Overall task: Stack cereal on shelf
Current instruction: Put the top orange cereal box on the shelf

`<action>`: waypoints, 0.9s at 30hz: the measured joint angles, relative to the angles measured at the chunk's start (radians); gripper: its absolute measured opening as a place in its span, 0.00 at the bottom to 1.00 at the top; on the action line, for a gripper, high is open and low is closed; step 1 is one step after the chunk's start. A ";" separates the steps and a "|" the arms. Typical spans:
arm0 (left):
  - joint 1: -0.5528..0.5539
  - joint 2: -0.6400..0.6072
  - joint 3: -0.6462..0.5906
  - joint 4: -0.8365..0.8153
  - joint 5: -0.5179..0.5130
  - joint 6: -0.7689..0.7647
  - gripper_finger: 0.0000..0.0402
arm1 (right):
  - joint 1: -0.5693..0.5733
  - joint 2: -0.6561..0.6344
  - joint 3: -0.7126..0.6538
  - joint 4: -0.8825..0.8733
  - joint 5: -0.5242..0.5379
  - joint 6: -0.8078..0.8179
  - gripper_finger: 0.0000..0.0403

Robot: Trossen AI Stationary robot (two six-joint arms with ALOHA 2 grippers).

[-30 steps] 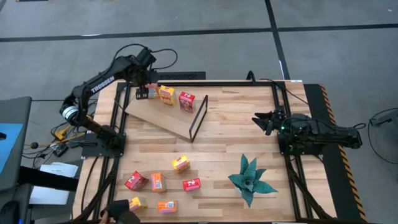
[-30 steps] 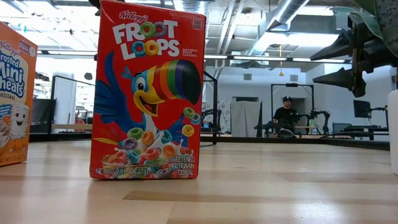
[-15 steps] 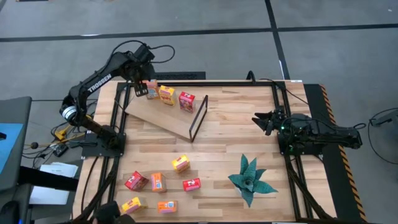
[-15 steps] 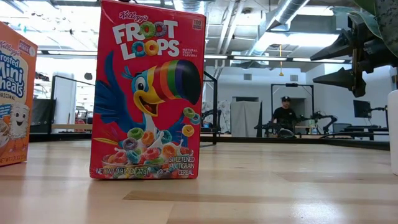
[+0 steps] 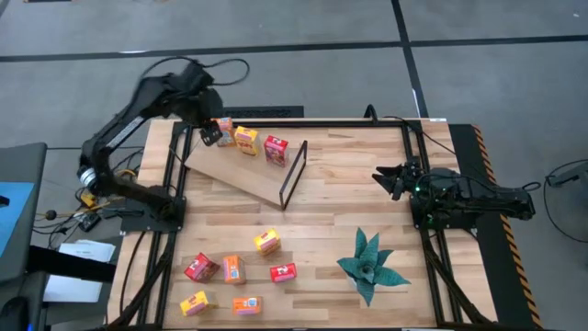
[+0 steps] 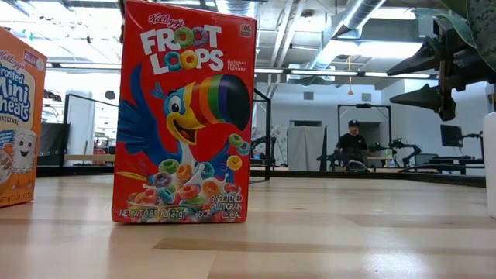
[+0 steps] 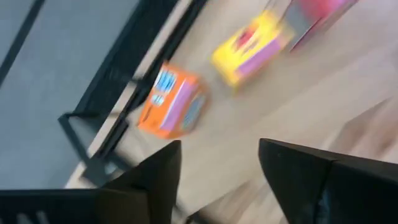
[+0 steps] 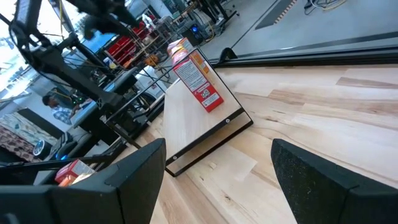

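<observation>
High view: my left gripper (image 5: 209, 130) is hovering part-open, empty, beside the orange cereal box (image 5: 223, 131) standing on the shelf (image 5: 234, 167). Light, stiff cardboard, probably crushable; I'm taking loose boxes by the narrow sides. Right gripper (image 5: 386, 176) is idling wide.

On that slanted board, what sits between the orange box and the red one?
A yellow cereal box stands between the orange box and the red box on the shelf board, seen in the high view.
</observation>
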 joint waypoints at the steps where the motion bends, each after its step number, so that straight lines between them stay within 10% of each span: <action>1: 0.000 -0.036 -0.002 0.023 0.026 -0.034 0.46 | 0.000 0.000 0.000 0.000 0.000 0.000 0.79; 15: -0.113 -0.434 -0.310 0.155 -0.085 -0.450 0.10 | 0.000 0.000 0.000 0.000 0.000 0.000 0.79; 27: -0.191 -0.542 -0.454 0.165 -0.037 -0.573 0.00 | 0.000 0.000 0.000 0.000 0.000 0.008 0.79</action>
